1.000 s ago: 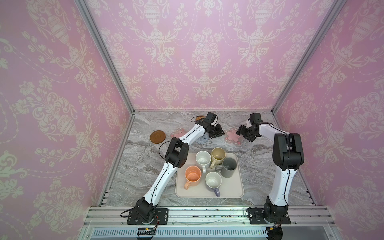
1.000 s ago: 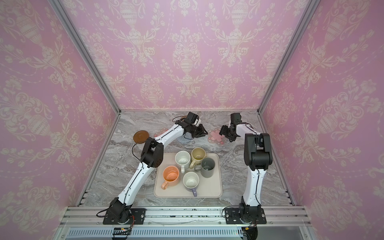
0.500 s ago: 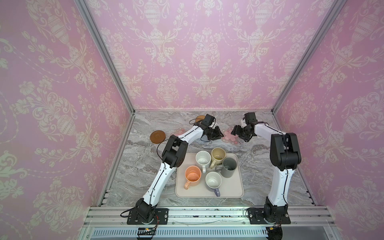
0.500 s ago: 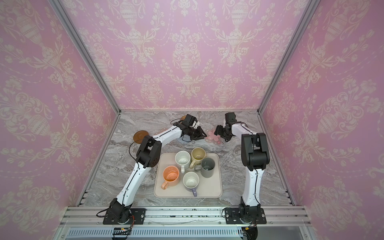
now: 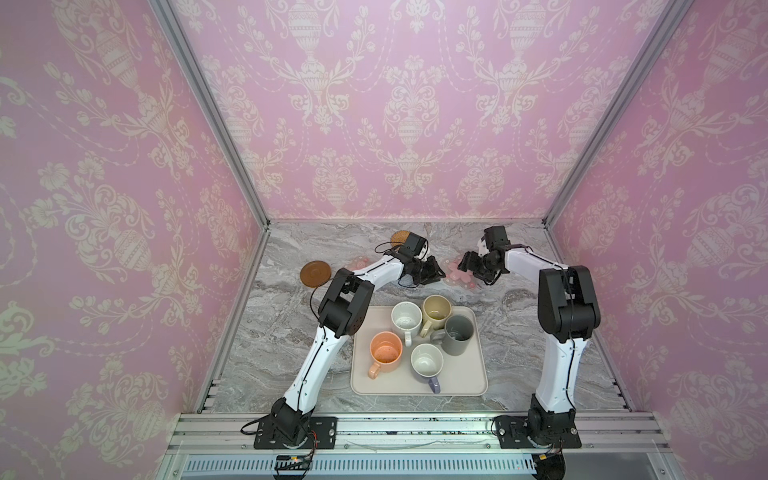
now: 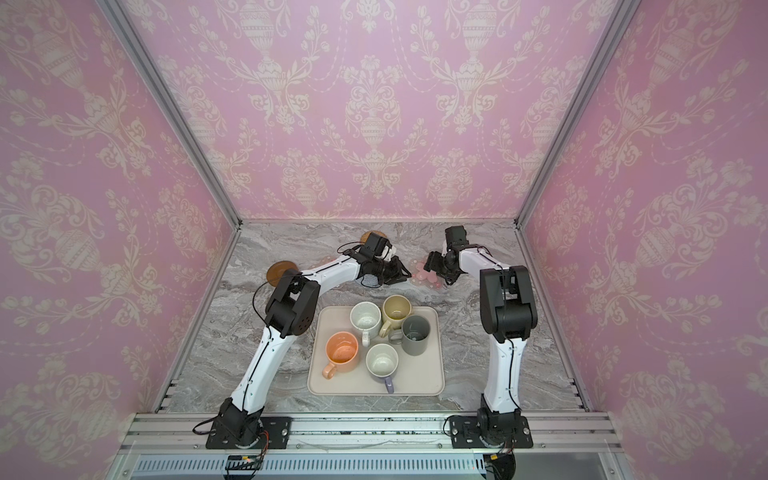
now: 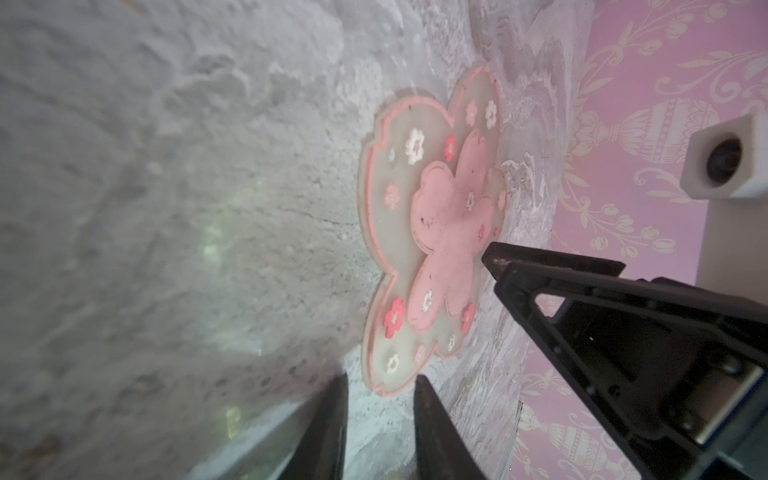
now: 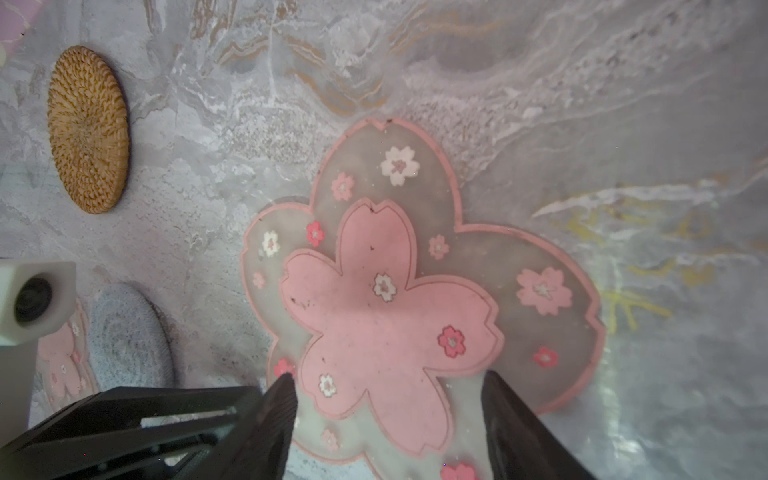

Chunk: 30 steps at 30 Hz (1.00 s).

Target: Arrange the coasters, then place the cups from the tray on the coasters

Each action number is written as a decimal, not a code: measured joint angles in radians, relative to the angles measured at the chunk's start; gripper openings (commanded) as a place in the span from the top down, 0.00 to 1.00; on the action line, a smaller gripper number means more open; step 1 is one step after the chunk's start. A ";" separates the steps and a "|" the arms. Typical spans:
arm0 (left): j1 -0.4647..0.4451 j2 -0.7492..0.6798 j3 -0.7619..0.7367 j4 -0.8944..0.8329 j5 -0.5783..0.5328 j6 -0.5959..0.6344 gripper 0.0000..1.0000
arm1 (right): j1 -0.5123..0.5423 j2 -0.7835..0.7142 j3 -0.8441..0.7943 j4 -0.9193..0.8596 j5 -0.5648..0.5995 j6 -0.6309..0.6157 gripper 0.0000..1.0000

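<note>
Dark brown coaster (image 5: 316, 273) sits parked beyond the tray's (image 5: 469, 386) far-left corner. Left fingers (image 7: 328, 432), narrow and empty, wait at the flower coaster's (image 8: 386, 324) edge, beyond the tray's far rim, probably to steady it. Right fingers (image 8: 515, 432), wide, straddle one petal; that arm has swung closer since a second ago.

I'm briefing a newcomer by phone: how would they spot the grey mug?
Find the cream tray in the middle of the marble table. The grey mug stands at its right edge, beside the yellow mug. It is the only dark mug there.
</note>
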 measured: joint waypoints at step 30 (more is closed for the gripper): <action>0.001 0.199 0.435 -0.295 -0.046 0.051 0.67 | -0.058 -0.056 -0.087 0.024 -0.013 0.021 0.29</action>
